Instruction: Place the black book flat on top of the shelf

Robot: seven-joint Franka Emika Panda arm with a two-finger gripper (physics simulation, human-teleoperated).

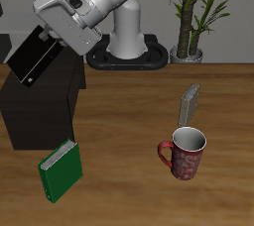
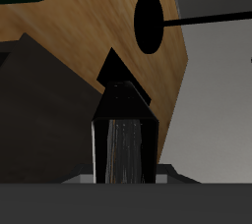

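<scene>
I see the black book (image 1: 31, 58) held tilted in the air above the shelf (image 1: 40, 106), its lower corner just over the flat top and not lying on it. My gripper (image 1: 52, 34) is clamped on the book's upper end; in the wrist view the black book (image 2: 124, 135) runs away from the camera with its pale page edges showing. The shelf sits at the left side of the worktop (image 1: 129, 170). A green book (image 1: 62, 169) stands near the front edge, just before the shelf. Well apart from them are a red mug (image 1: 184, 153) and, behind it, an upright grey book (image 1: 190, 104).
</scene>
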